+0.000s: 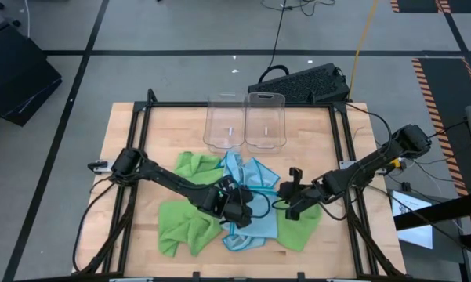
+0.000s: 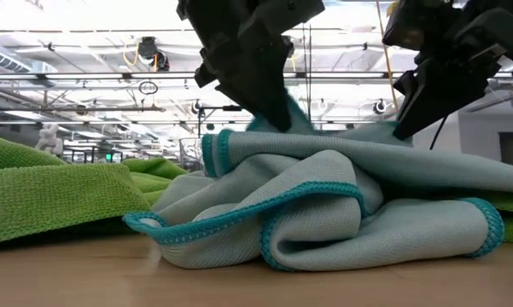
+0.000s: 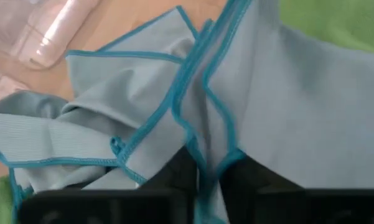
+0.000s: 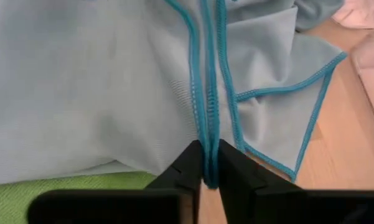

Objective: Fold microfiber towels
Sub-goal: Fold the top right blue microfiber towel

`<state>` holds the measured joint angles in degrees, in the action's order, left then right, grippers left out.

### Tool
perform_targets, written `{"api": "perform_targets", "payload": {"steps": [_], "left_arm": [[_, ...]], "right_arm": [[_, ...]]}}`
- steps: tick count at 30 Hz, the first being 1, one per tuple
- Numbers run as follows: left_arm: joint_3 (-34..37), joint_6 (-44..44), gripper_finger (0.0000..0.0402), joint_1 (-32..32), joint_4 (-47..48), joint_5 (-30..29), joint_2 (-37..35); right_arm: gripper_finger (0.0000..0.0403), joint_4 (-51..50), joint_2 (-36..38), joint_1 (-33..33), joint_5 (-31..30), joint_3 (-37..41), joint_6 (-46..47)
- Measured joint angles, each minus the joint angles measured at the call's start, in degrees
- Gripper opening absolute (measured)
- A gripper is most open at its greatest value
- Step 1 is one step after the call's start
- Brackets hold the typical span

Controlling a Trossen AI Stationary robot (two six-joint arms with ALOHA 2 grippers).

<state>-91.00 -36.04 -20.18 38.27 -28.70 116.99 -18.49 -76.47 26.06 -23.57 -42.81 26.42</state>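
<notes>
While bins stand empty, towels alongside

Robotics lab: framed wooden table; taped floor; ceiling trusses.

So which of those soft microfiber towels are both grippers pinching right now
The light blue microfiber towel with teal stitched edging, crumpled mid-table. The left gripper and right gripper each pinch its hem; the lime green towels lie untouched.

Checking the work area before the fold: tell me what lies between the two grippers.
In the high view, bunched light blue towel spans the gap between the left gripper and the right gripper; each wrist view shows its teal-stitched edges pinched between the fingers.
</notes>
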Motion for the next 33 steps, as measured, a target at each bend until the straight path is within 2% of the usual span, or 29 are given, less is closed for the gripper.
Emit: {"api": "perform_targets", "payload": {"steps": [5, 9, 13, 19, 26, 33], "left_arm": [[0.0, -1.73, 0.0136, 0.02, 0.2, -1.32, 0.02], [-0.02, -2.05, 0.017, 0.02, 1.1, -1.49, 0.02], [-0.06, -2.01, 0.0178, -0.69, 0.7, -2.69, -0.96], [-0.17, 3.95, 0.0163, -5.32, -1.66, -3.4, -2.55], [-0.09, 5.77, 0.0166, -12.17, -2.94, -3.97, -2.4], [-0.17, 12.62, 0.0232, -18.7, -6.18, -7.62, -0.72]], "right_arm": [[0.0112, 0.05, 0.0, 0.0, -3.18, 0.0, 0.08], [0.0152, -0.3, 0.09, 0.19, -5.31, 0.0, -0.65], [0.0168, -2.0, 1.26, 1.15, -6.34, 0.0, -0.4], [0.0168, -1.88, 1.82, 8.08, -2.0, 0.06, 1.55], [0.0169, 17.02, 1.48, 17.05, -3.51, 6.14, 1.65], [0.0169, 31.82, -2.73, 22.13, -5.57, 9.14, -1.88]]}}
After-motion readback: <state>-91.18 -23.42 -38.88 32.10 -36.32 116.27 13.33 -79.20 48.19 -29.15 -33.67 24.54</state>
